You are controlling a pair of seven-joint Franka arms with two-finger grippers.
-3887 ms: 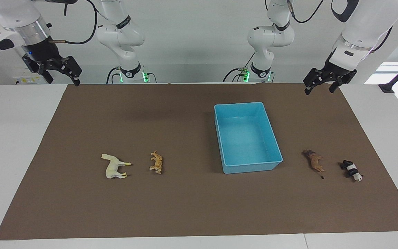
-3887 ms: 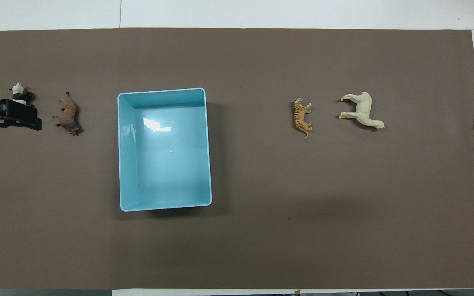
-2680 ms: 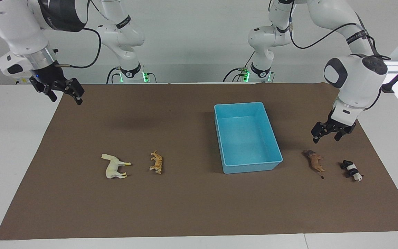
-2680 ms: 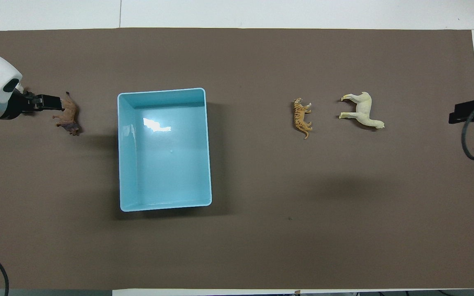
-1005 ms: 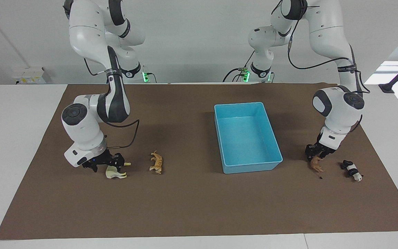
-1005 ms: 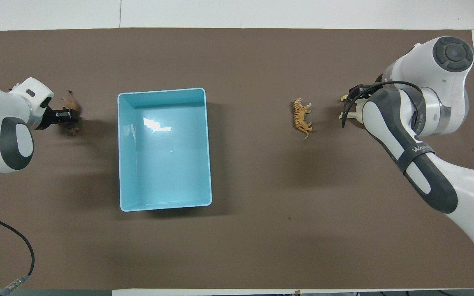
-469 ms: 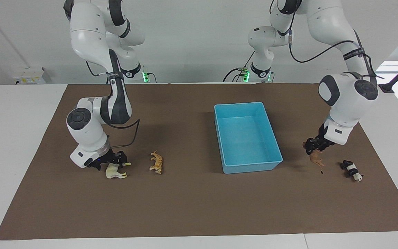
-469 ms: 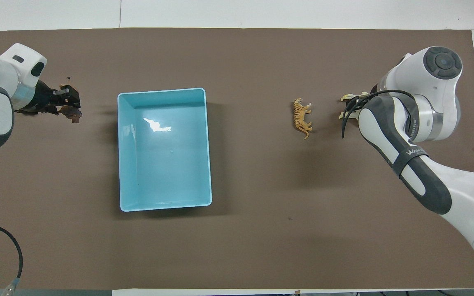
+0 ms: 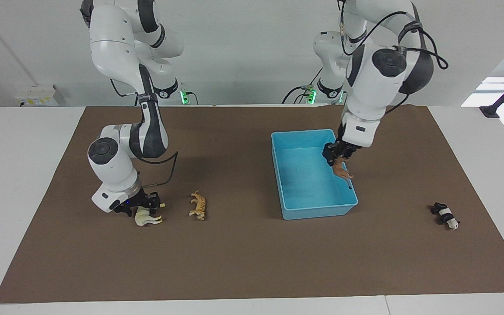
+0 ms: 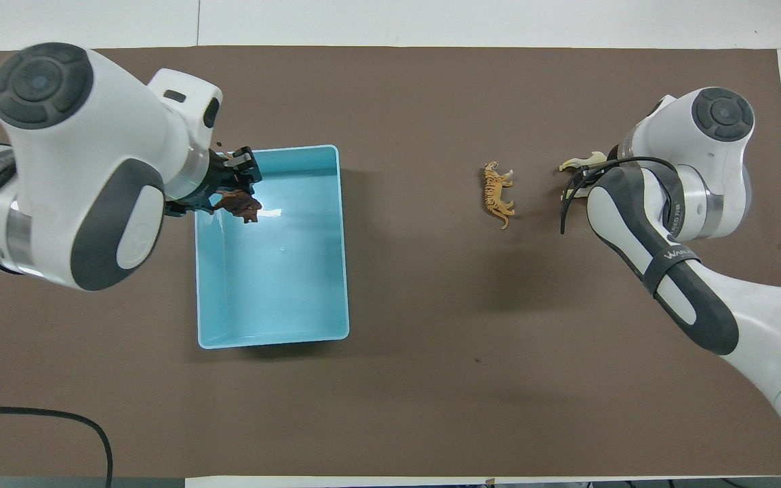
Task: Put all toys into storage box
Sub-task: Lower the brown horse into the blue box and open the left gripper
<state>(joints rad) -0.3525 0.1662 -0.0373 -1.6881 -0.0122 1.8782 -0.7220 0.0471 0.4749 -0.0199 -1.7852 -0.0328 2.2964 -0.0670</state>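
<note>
Brown mat (image 9: 243, 262): left claw (image 9: 338, 156) holds lion (image 9: 341, 169) over box rim (image 9: 344, 168).

Both Franka arms: glossy white shells w/ dark grey joint caps & bands, black grippers, black cables, green LEDs at bases.

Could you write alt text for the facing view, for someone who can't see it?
The left tool holds a brown lion over the blue storage box. The right tool is closing around a white horse beside the tiger; a panda lies apart.
</note>
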